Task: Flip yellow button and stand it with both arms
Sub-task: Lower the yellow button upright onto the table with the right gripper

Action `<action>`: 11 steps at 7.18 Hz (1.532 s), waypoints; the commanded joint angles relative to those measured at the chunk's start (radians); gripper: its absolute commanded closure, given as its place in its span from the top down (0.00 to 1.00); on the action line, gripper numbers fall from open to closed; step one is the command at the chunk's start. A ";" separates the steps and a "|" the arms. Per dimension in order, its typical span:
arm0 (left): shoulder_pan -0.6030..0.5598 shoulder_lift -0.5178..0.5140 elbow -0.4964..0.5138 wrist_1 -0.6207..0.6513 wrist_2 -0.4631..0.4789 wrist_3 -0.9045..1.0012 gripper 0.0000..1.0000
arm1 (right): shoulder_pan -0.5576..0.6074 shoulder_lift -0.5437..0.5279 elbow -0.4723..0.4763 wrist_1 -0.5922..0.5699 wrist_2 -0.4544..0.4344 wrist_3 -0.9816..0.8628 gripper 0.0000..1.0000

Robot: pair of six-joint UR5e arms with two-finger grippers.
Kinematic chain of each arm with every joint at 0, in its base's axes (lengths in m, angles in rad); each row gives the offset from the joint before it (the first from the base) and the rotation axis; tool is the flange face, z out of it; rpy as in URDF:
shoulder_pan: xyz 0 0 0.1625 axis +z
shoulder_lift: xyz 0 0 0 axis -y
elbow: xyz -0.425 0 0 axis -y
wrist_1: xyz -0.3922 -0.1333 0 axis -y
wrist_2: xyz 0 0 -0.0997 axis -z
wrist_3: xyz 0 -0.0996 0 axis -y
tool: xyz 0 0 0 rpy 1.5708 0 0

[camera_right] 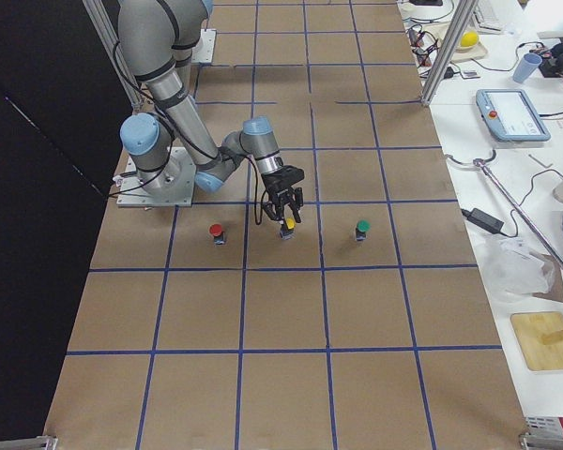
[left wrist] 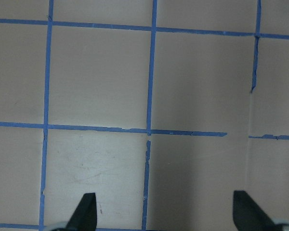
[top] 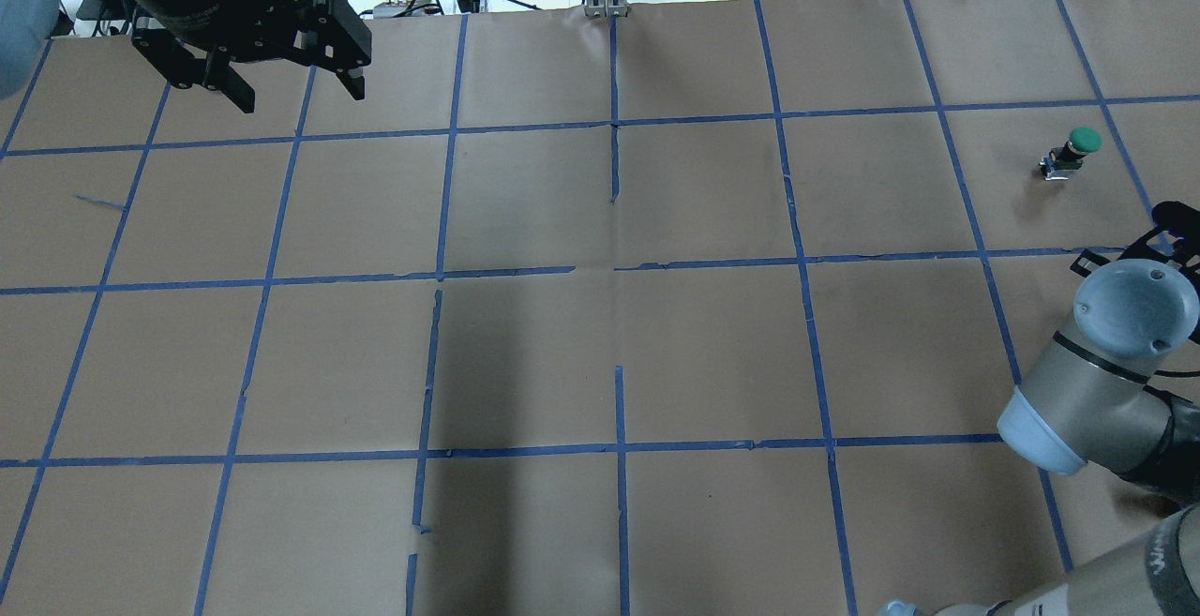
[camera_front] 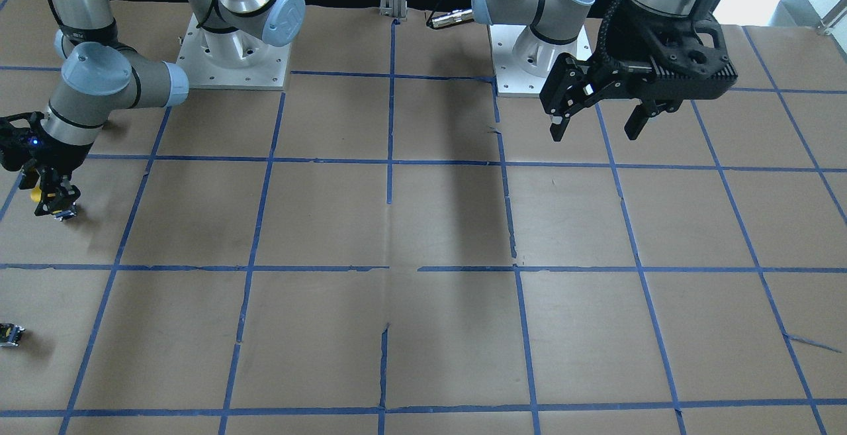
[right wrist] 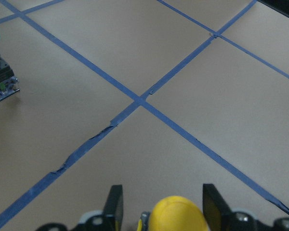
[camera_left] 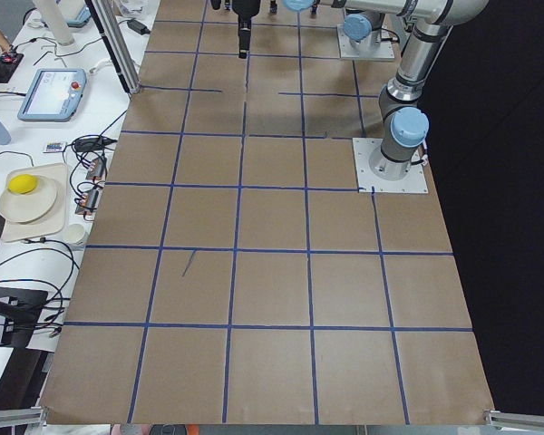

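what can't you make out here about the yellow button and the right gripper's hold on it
- Right wrist view: the yellow button shows only its cap. The bottom edge cuts off its body, so whether the right gripper clamps it is unclear.
- Overhead view: the right arm hides both.
- Front-facing and exterior right views: the grip is too small to judge.
- Front-facing view: the left edge cuts the green button.

The yellow button (camera_right: 287,226), a round yellow cap on a dark blocky body, stands cap uppermost between the right gripper's fingers. It is at the left edge of the front view, on the table. The right arm (camera_front: 99,91) bends down to it. The left gripper (camera_front: 595,132), at upper right there, hangs with its fingers spread wide.
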 commanded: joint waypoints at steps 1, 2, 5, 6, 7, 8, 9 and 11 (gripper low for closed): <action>0.002 0.000 0.000 0.000 0.000 0.000 1.00 | 0.001 -0.009 0.001 0.000 0.006 -0.002 0.99; 0.002 0.000 0.000 0.000 0.000 0.000 1.00 | -0.001 -0.010 -0.002 0.008 0.011 -0.005 1.00; 0.002 0.000 0.000 0.000 0.000 0.000 1.00 | 0.001 -0.015 -0.018 0.066 0.057 -0.002 1.00; 0.002 0.000 0.002 0.000 0.000 0.002 1.00 | 0.002 -0.029 -0.051 0.147 0.058 -0.002 1.00; 0.002 0.000 0.000 0.000 0.000 0.000 1.00 | 0.004 -0.094 -0.097 0.321 0.060 0.000 1.00; 0.000 0.000 0.000 0.000 0.000 0.000 1.00 | 0.008 -0.212 -0.114 0.500 0.060 0.003 1.00; 0.000 0.000 0.000 0.000 0.000 0.000 1.00 | 0.008 -0.310 -0.130 0.652 0.070 0.005 1.00; 0.000 -0.002 0.000 0.000 0.000 0.002 1.00 | 0.010 -0.348 -0.311 0.997 0.095 0.005 1.00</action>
